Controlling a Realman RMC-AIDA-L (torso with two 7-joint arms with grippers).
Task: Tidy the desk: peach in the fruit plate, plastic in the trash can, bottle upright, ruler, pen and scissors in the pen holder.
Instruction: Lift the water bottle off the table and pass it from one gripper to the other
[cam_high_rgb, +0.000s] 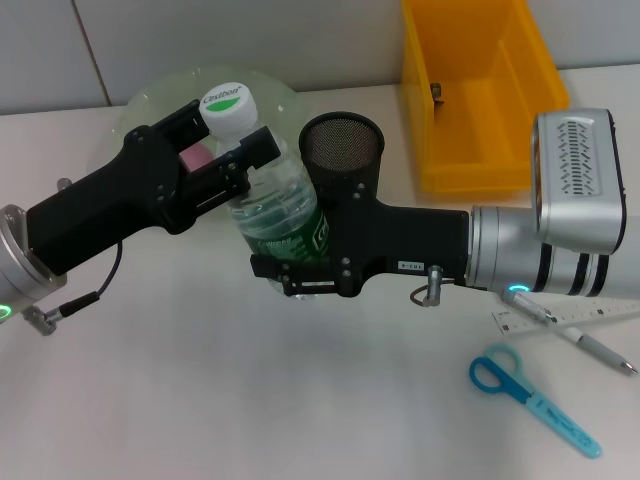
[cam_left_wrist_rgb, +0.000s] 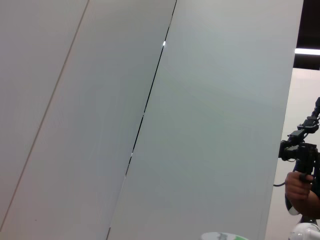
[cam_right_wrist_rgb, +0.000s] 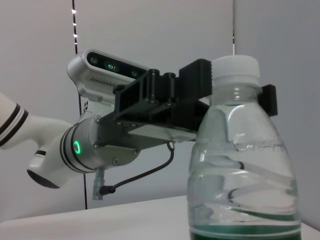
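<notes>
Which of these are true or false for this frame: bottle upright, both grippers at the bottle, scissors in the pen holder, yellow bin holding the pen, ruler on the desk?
1. The bottle stands upright. True; its white cap is on top.
2. Both grippers are at the bottle. True; the left gripper is at its neck, the right gripper around its lower body.
3. The scissors are in the pen holder. False; they lie on the desk near the right arm.
4. The yellow bin holds the pen. False; the pen lies on the desk beside the ruler.
5. The ruler is on the desk. True.
</notes>
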